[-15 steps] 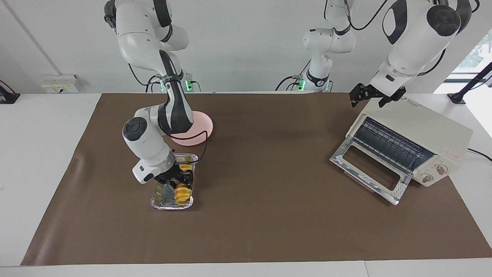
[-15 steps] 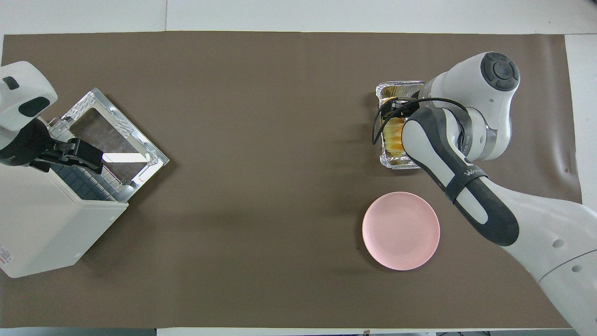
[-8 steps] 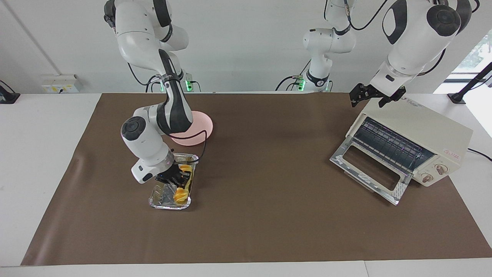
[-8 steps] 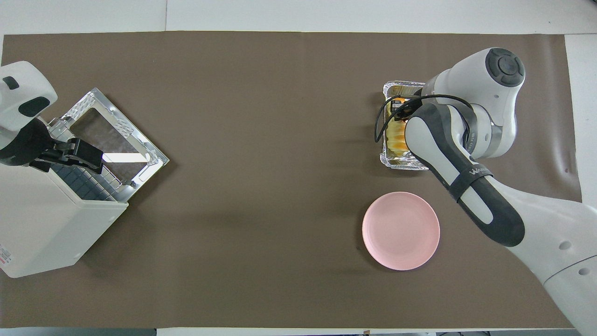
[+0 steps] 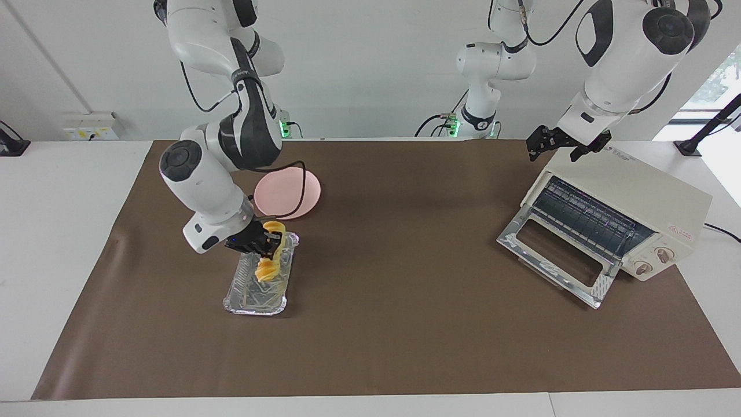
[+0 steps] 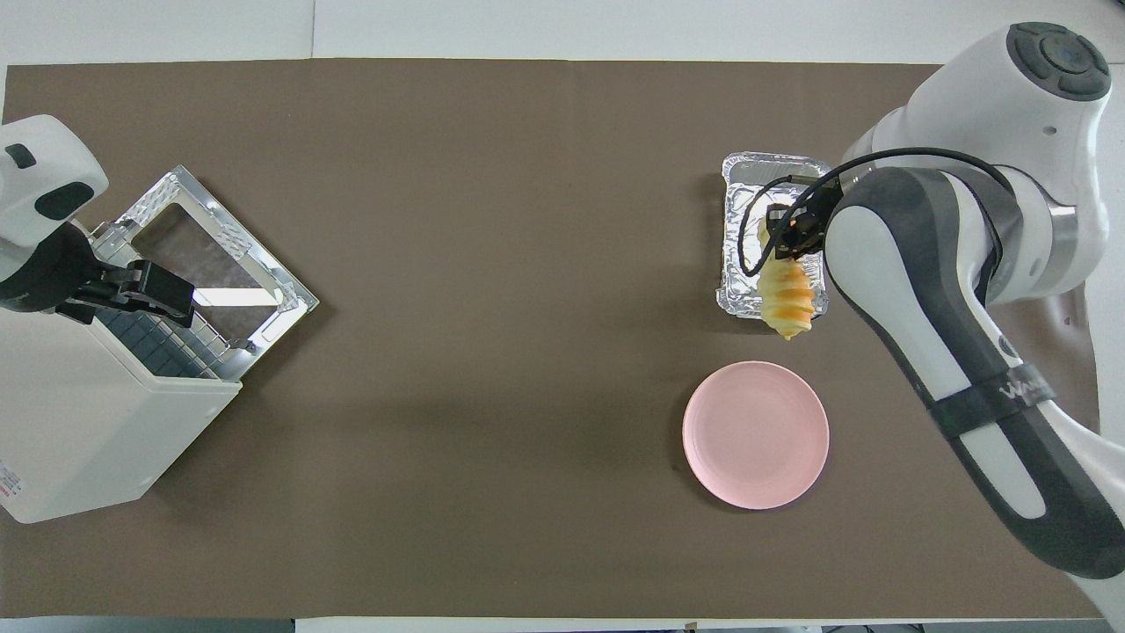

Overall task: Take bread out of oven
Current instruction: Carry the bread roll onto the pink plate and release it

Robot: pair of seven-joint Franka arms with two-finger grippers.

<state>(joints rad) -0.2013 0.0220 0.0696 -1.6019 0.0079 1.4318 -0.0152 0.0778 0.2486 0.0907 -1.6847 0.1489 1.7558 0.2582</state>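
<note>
The orange-yellow ridged bread [image 5: 268, 265] hangs from my right gripper [image 5: 265, 242], which is shut around its middle and holds it a little above the crinkled foil tray [image 5: 255, 300]. In the overhead view the bread [image 6: 785, 299] hangs from the right gripper [image 6: 788, 236] over the tray's [image 6: 747, 180] end nearest the pink plate. The cream-white oven [image 5: 634, 194] stands at the left arm's end of the table with its glass door [image 5: 553, 255] folded down and its wire rack bare. My left gripper [image 5: 557, 150] waits open over the oven's top edge.
A pink plate [image 5: 289, 194] lies on the brown mat, nearer to the robots than the foil tray; it also shows in the overhead view [image 6: 756, 435]. The oven [image 6: 79, 422] and its lowered door [image 6: 220, 255] take up the left arm's end of the mat.
My right gripper has risen from the foil tray with the bread in it; the bread now hangs clear of the tray. The tray shifted slightly. The left arm has not moved.
</note>
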